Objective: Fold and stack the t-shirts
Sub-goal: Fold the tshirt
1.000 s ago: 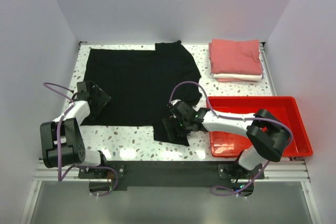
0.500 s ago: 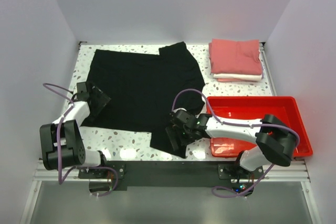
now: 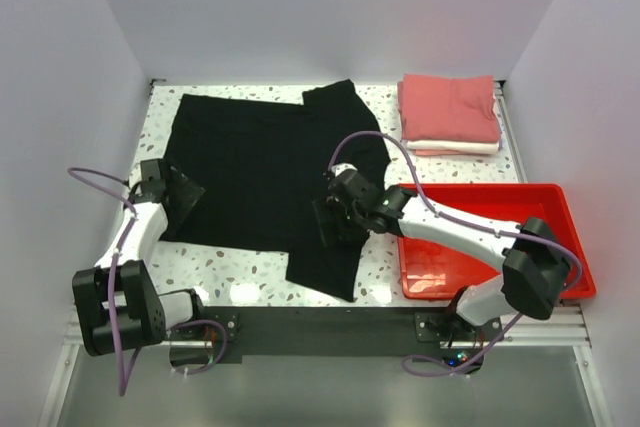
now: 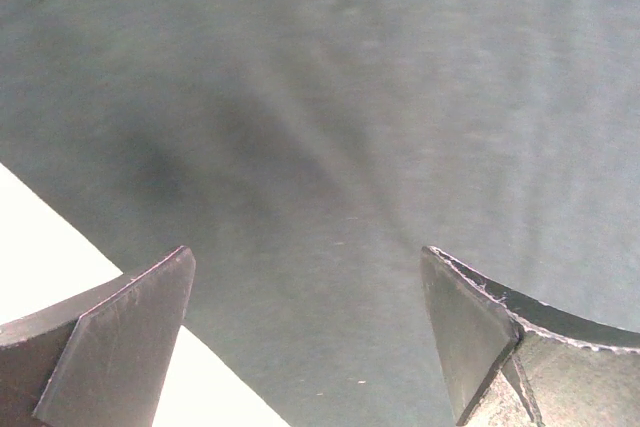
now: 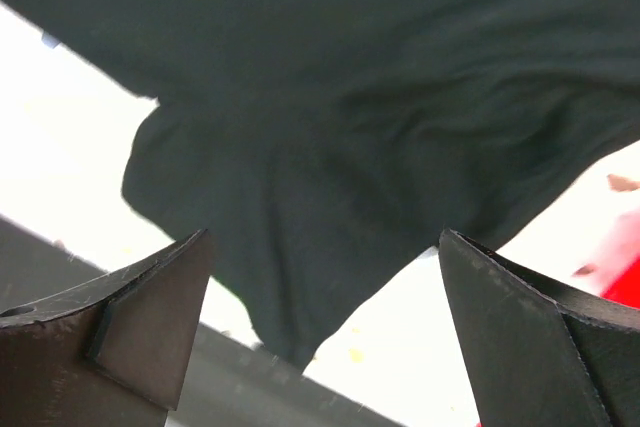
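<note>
Black shirt [image 3: 262,162] on worktop [image 3: 240,269].
Left end effector [image 3: 188,193] at its left edge, right end effector [image 3: 330,223] above it; both gaping, empty.

- A plain black t-shirt [image 3: 260,162].
- A salmon-pink t-shirt [image 3: 450,107]; a white t-shirt [image 3: 450,145].
- A red tray [image 3: 470,190].
- White bench [image 3: 240,265], dark-speckled.
- My left gripper [image 4: 305,252] and right gripper [image 5: 325,235]: black.
- My cables [image 3: 365,135]: purple.
</note>
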Available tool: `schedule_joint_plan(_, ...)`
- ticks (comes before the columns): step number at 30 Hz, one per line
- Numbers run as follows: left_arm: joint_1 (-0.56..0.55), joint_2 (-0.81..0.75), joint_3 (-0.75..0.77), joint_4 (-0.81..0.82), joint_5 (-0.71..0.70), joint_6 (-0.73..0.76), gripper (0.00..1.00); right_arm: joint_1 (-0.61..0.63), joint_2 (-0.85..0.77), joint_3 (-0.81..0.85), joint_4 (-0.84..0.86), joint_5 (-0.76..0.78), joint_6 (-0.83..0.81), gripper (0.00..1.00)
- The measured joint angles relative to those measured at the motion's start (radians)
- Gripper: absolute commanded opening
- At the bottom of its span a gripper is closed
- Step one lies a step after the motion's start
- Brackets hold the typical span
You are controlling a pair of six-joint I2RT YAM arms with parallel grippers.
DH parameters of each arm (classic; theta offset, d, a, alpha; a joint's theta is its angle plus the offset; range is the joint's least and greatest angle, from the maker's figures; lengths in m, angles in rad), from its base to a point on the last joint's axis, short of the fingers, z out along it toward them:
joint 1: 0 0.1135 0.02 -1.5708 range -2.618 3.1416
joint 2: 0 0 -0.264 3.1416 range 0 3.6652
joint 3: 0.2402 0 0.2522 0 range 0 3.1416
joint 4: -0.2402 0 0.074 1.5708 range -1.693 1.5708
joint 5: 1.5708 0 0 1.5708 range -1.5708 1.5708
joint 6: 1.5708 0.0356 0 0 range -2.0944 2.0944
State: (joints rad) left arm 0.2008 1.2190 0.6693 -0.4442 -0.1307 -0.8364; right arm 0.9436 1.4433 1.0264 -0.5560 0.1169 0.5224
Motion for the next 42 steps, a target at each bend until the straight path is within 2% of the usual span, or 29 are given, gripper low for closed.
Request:
schedule_joint_plan(4,0.020,0.000,0.000,-0.066,-0.048,-0.047,1.00,-0.105,0.077,0.000,0.050,-0.016,-0.028,0.99)
schedule_joint_plan(8,0.092,-0.011,-0.026,-0.092,-0.067,-0.089,1.00,-0.169,0.171,0.012,0.078,-0.031,-0.048,0.99)
schedule_joint_plan(12,0.170,-0.036,-0.058,-0.124,-0.104,-0.115,1.00,-0.178,0.227,0.013,0.086,-0.048,-0.064,0.99)
schedule_joint_plan(21,0.385,-0.047,-0.078,-0.130,-0.173,-0.139,0.98,-0.177,0.216,0.013,0.093,-0.074,-0.097,0.99)
schedule_joint_plan(26,0.418,0.021,-0.071,-0.056,-0.185,-0.107,0.86,-0.177,0.171,0.013,0.092,-0.090,-0.108,0.99)
schedule_joint_plan(29,0.421,0.114,-0.029,-0.011,-0.194,-0.064,0.70,-0.177,0.138,0.013,0.091,-0.103,-0.114,0.99)
schedule_joint_plan(34,0.423,0.175,-0.006,0.056,-0.161,-0.007,0.61,-0.177,0.132,0.013,0.087,-0.109,-0.113,0.99)
schedule_joint_plan(35,0.423,0.181,-0.003,0.066,-0.149,0.006,0.56,-0.177,0.132,0.013,0.085,-0.109,-0.113,0.99)
schedule_joint_plan(40,0.426,0.213,0.014,0.097,-0.128,0.048,0.51,-0.177,0.132,0.013,0.077,-0.109,-0.113,0.99)
schedule_joint_plan(42,0.426,0.223,0.022,0.101,-0.128,0.056,0.46,-0.177,0.132,0.013,0.076,-0.109,-0.114,0.99)
